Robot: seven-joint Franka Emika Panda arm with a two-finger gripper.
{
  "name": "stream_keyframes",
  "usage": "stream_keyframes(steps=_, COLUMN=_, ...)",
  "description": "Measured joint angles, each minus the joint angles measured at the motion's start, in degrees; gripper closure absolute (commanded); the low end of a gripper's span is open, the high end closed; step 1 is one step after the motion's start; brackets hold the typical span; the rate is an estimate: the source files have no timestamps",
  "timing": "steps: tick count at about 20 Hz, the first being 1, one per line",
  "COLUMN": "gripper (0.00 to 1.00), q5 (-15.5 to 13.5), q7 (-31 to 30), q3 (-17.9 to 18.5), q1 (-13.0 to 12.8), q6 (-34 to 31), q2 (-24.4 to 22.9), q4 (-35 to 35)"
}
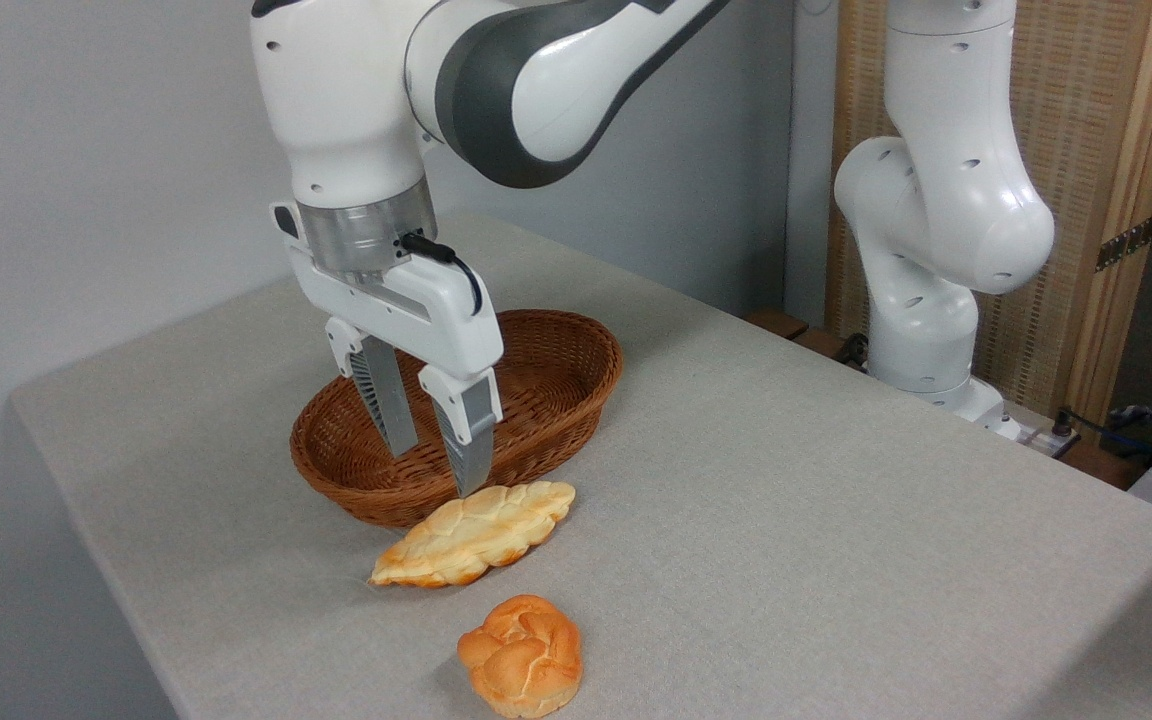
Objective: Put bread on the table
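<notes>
Gripper (436, 470) hangs w/ its two grey fingers spread apart, nothing between them, pointing down in front of the wicker basket (576, 385). One fingertip sits just above the rear edge of the braided loaf (476, 533); contact prob. none, but the angle makes it hard to say.

Largest first: table (836, 520), light grey cloth-textured top, rounded corner at left. White arm rises from its base at the far right edge. Brown oval basket stands on the table, looks empty. Flat leaf-shaped loaf lies on the cloth just in front of the basket. Bread (522, 655), small round knotted bun w/ orange crust, rests on the table nearer the camera, apart from the loaf.

No legible writing or brand marks anywhere.
</notes>
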Motion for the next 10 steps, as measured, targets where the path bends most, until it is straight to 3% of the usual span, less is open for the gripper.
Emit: stream_keyframes(steps=10, gripper=0.00, q5=0.00, q7=0.00, q3=-1.48, q1=-0.06, q6=0.00, q2=-0.86, q4=0.46)
